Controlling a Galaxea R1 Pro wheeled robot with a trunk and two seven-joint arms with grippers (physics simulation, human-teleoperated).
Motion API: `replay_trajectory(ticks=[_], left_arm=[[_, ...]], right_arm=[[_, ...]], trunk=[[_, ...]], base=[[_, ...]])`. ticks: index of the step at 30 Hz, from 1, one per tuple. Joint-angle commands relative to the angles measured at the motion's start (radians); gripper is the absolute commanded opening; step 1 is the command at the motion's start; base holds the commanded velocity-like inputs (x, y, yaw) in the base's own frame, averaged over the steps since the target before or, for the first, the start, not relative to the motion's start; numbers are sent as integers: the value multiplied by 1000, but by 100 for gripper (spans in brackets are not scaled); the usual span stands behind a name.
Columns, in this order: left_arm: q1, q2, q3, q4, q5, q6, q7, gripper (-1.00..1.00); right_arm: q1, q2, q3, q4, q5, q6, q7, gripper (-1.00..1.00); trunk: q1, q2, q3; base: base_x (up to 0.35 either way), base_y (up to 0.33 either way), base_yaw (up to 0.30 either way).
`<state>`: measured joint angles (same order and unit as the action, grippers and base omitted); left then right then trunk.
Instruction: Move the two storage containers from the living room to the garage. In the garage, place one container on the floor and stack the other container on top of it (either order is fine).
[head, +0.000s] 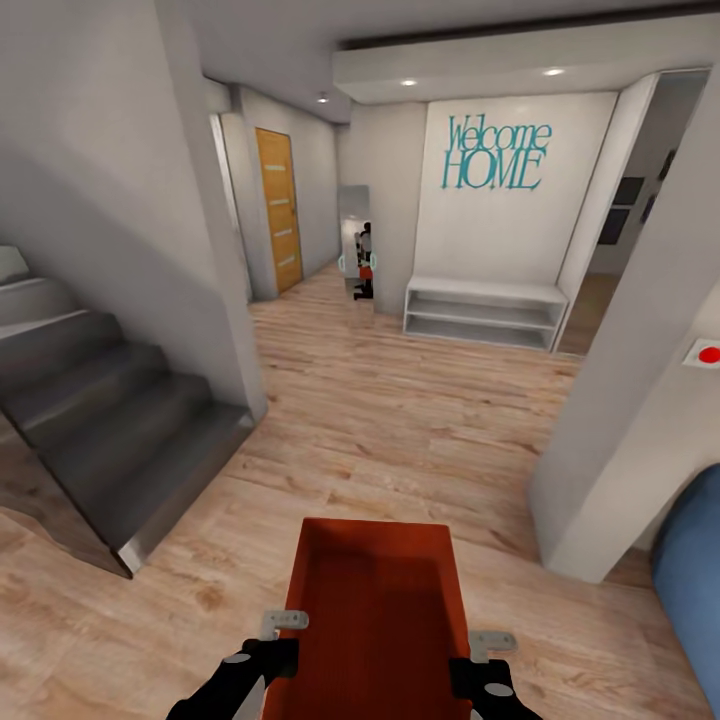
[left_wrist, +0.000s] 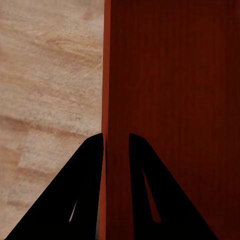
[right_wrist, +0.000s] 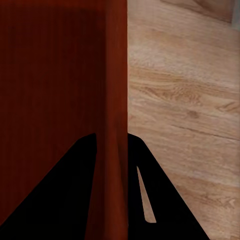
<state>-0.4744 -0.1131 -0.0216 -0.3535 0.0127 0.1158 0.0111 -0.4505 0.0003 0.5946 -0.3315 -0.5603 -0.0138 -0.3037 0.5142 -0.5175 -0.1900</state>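
Light wood planks are running ahead of me, with grey stairs flanking on my left, a white pillar standing on my right and a white shelf unit sitting under teal wall lettering. I am carrying one orange-red storage container, looking empty, low before me over the planks. My left pincer is clamping its left wall and my right pincer its right wall, one finger on each side.

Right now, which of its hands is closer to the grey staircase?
Left. The left gripper clamps the bin wall on the staircase side; the right gripper clamps the opposite wall.
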Motion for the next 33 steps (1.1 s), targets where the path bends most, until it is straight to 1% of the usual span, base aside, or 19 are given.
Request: replay_trajectory(ticks=[1,14,33], left_arm=[[0,10,8,0,-11,7,9,-100],[0,10,8,0,-11,7,9,-100],[0,10,9,1,-10,5,9,-100]], right_arm=[[-2,-4,-19,-3,17,-8,-15,-100],[-2,-8,-19,-3,20,-8,-15,-100],[-2,-7,-19,-3,21,-9,-15,-100]], trunk=[[1,-1,-2],[1,-1,-2],[1,-1,-2]], base=[[324,0,0],[324,0,0],[324,0,0]])
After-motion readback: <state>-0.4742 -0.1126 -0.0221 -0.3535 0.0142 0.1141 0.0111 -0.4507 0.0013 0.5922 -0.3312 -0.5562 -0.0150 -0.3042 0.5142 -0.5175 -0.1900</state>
